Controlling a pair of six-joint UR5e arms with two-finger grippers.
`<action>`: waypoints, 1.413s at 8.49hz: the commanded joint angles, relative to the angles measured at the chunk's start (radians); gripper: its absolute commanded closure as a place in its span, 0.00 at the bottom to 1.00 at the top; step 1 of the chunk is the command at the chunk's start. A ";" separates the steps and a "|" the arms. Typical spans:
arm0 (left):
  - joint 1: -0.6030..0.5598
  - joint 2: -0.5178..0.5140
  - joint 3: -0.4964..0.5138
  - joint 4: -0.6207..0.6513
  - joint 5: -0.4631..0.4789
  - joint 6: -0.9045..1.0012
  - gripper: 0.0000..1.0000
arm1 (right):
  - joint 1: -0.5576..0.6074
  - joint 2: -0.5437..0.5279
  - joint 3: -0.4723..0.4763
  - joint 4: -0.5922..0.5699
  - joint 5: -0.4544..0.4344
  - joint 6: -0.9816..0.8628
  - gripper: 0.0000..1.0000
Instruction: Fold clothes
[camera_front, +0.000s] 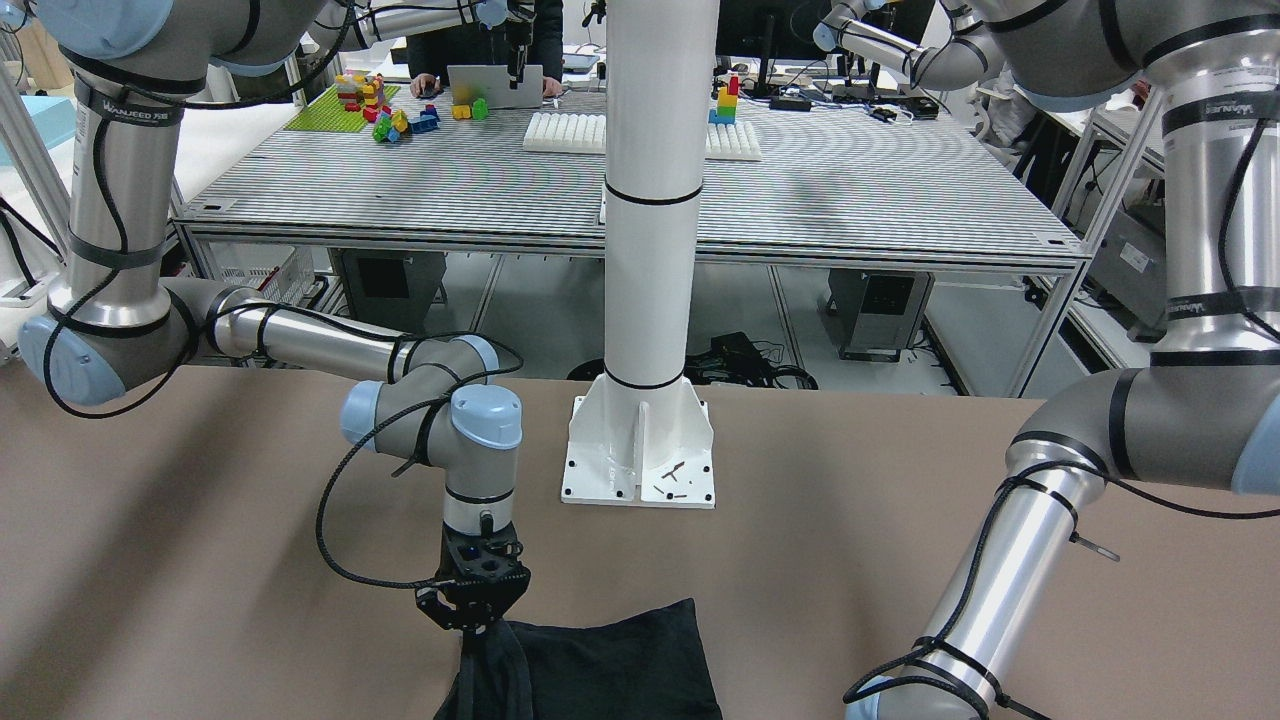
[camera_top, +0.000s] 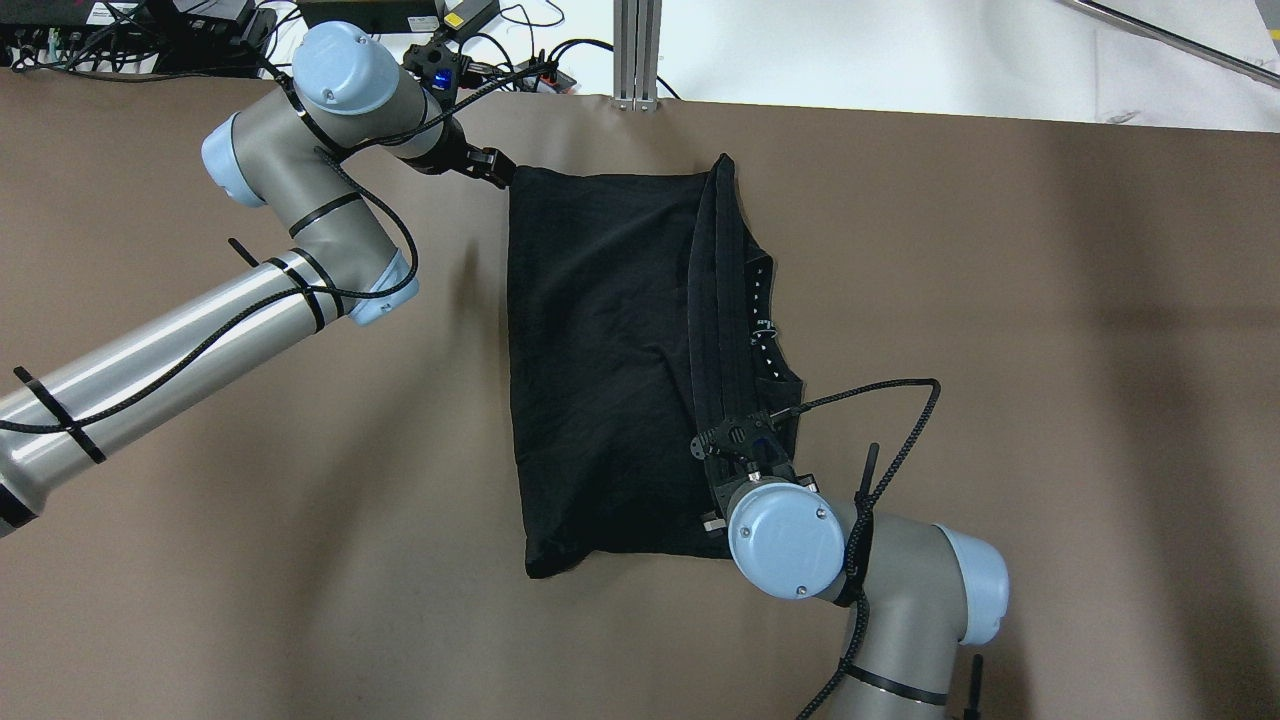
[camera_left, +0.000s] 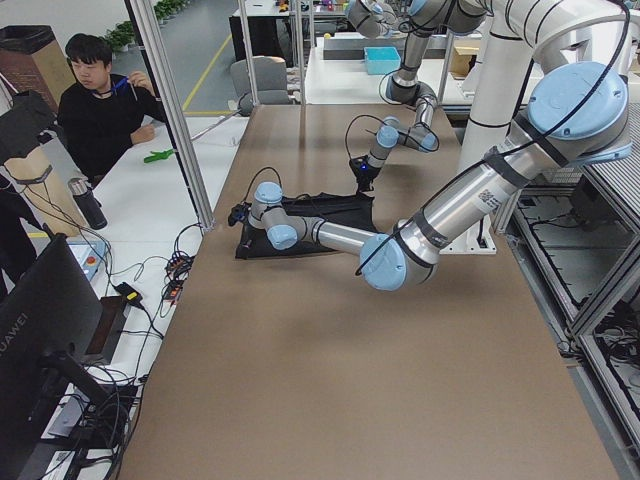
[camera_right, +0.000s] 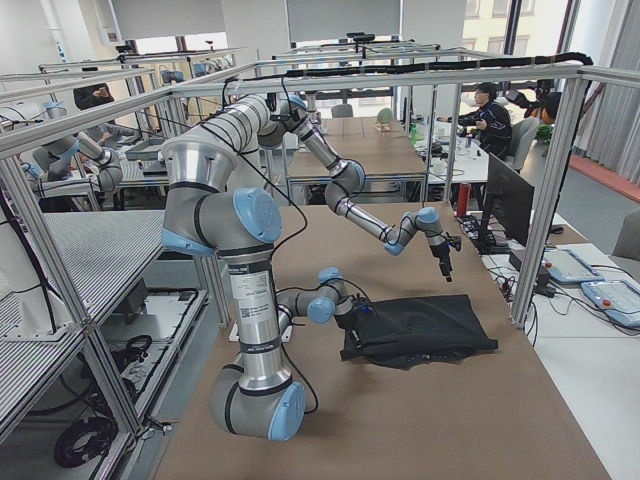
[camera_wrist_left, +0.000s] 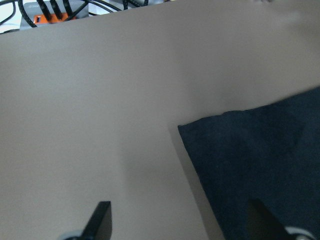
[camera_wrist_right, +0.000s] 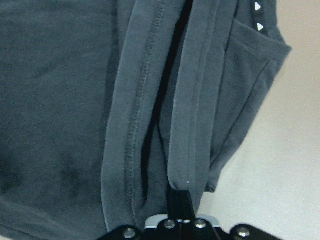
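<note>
black garment (camera_top: 600, 350) is mid-fold: right gripper (camera_top: 737, 440) is pinching its hem, left gripper (camera_top: 498, 170) is hovering wide, corner just ahead; drawing the hem across seems next.

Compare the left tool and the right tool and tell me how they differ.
The left tool is open and holds nothing; the right tool is shut on the hemmed edge of the black garment. The left tool sits by the cloth's far corner, the right tool on its near right side. Both are at the cloth's edges.
</note>
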 joint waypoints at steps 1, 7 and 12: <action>0.000 0.000 0.000 0.000 0.000 0.000 0.05 | -0.004 -0.136 0.076 0.012 0.000 0.012 1.00; 0.002 0.000 0.000 0.000 0.000 0.000 0.05 | 0.041 -0.055 0.068 0.017 0.008 0.066 0.12; 0.002 0.002 0.000 0.000 -0.002 -0.002 0.05 | -0.065 -0.014 0.040 0.008 0.006 0.033 0.32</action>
